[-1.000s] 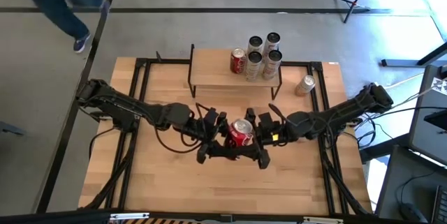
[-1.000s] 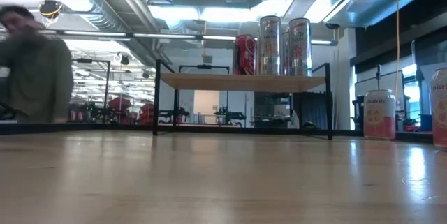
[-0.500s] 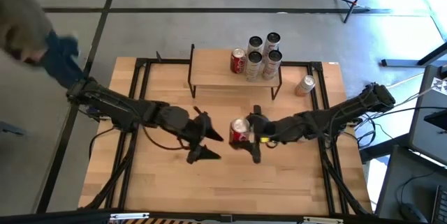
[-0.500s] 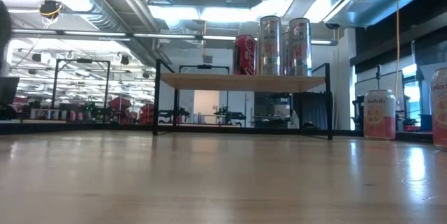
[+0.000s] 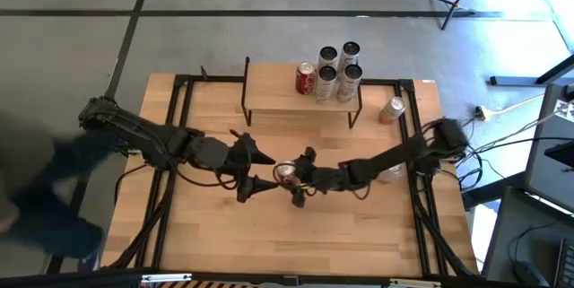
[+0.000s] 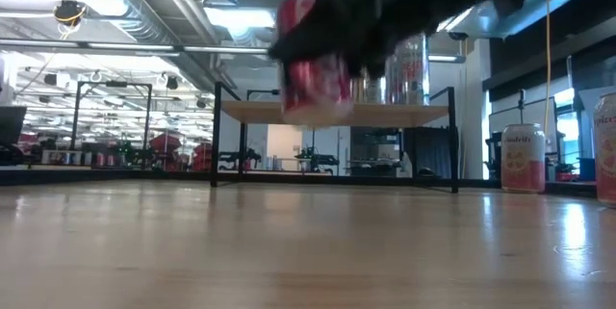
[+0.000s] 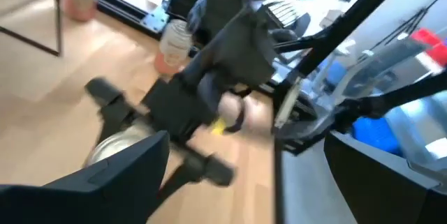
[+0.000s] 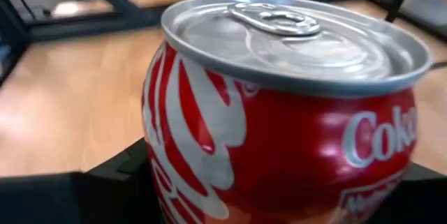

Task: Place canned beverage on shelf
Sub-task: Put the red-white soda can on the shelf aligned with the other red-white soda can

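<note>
Left tool (image 5: 254,170) backed off, spread wide; right tool (image 5: 293,178) pinching red can (image 5: 287,174) above table; shelf (image 5: 278,86) holds 5 cans.

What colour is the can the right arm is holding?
Red with white lettering and a silver top; the can shows best in the right wrist view.

The left gripper (image 5: 256,172) has let go of the red can (image 5: 287,174) and now stands open just beside it. The right gripper (image 5: 297,177) alone holds the can, carried leftward and lifted clear of the tabletop (image 5: 359,234).
</note>
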Robot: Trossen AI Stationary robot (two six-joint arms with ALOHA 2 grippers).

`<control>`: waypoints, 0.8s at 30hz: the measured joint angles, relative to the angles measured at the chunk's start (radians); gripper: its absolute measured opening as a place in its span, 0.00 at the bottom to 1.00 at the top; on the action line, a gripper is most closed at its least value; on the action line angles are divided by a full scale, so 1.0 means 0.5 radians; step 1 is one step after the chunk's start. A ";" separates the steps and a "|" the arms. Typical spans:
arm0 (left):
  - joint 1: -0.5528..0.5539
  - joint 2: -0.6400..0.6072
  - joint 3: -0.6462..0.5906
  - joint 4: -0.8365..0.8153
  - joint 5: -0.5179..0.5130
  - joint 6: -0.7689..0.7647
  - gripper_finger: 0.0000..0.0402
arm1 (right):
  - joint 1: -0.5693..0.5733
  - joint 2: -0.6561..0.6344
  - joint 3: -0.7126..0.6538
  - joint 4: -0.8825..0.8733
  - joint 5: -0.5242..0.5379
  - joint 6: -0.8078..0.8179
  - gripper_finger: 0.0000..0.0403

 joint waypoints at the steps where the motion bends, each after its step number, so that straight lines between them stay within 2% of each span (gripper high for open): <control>1: 0.000 0.000 0.000 0.007 0.008 -0.048 0.94 | -0.007 0.064 -0.001 0.068 -0.003 0.001 0.69; 7: -0.019 0.000 -0.001 -0.015 0.148 -0.103 0.94 | -0.025 0.284 0.004 0.352 -0.056 0.086 0.69; 16: -0.056 0.001 -0.002 -0.061 0.046 -0.114 0.94 | -0.022 0.441 0.006 0.349 -0.111 0.111 0.69; 24: -0.056 0.001 -0.002 -0.095 0.030 -0.116 0.94 | -0.022 0.477 0.012 0.378 -0.116 0.107 0.69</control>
